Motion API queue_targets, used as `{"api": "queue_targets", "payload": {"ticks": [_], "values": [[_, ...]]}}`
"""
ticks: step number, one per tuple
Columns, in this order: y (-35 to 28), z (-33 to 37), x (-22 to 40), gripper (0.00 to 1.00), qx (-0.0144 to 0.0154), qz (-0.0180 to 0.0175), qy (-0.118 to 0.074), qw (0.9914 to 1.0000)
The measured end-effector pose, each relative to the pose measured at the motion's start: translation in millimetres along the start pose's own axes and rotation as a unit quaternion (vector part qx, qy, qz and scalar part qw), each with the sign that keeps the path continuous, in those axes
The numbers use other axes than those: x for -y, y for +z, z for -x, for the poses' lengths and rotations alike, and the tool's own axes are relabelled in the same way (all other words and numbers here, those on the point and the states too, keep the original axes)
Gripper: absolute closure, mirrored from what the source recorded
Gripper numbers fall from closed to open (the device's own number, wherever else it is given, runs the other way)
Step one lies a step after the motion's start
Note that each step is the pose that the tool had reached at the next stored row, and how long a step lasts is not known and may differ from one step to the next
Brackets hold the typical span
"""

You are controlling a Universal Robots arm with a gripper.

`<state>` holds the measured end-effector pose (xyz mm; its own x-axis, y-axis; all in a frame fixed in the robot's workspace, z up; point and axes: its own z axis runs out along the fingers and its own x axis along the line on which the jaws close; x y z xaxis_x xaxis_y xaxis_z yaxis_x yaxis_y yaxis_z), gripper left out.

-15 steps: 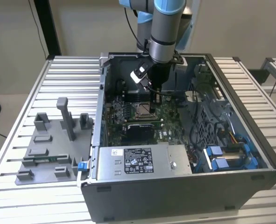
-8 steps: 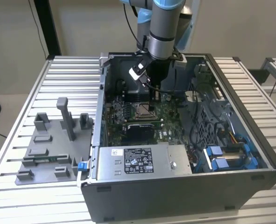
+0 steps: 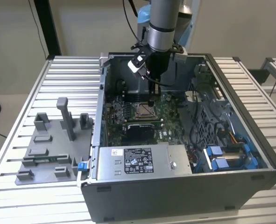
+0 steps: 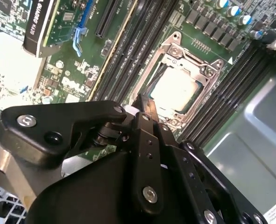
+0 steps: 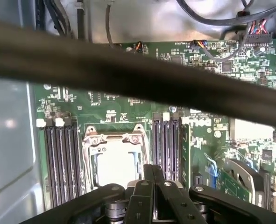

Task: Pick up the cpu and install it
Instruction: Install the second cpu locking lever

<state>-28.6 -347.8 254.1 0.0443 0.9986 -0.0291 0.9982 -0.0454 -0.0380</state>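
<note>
Gripper [image 3: 151,95] fingers are seen pressed together with nothing between them, poised just above the socket [image 3: 143,110] at the centre of the exterior view, inside the open case [image 3: 184,186]. Seated in that socket's metal frame, the cpu [image 4: 176,92] is shown pale and flat in both wrist views [image 5: 115,164]. A grey tray [image 3: 51,149] is placed at lower left, well apart.

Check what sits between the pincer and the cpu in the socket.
Nothing: in the second wrist view the pincer hangs just above the cpu, seated in its metal-framed socket, with only open air between them.
</note>
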Motion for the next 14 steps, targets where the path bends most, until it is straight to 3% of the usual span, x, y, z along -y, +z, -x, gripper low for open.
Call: {"api": "queue_targets", "payload": {"ticks": [4,14], "values": [[-0.5,0.5,9.9,1.0,0.0001,-0.0001,0.0,1.0],[-8.7,1.4,23.7,1.0,0.0003,0.0,0.0,1.0]]}}
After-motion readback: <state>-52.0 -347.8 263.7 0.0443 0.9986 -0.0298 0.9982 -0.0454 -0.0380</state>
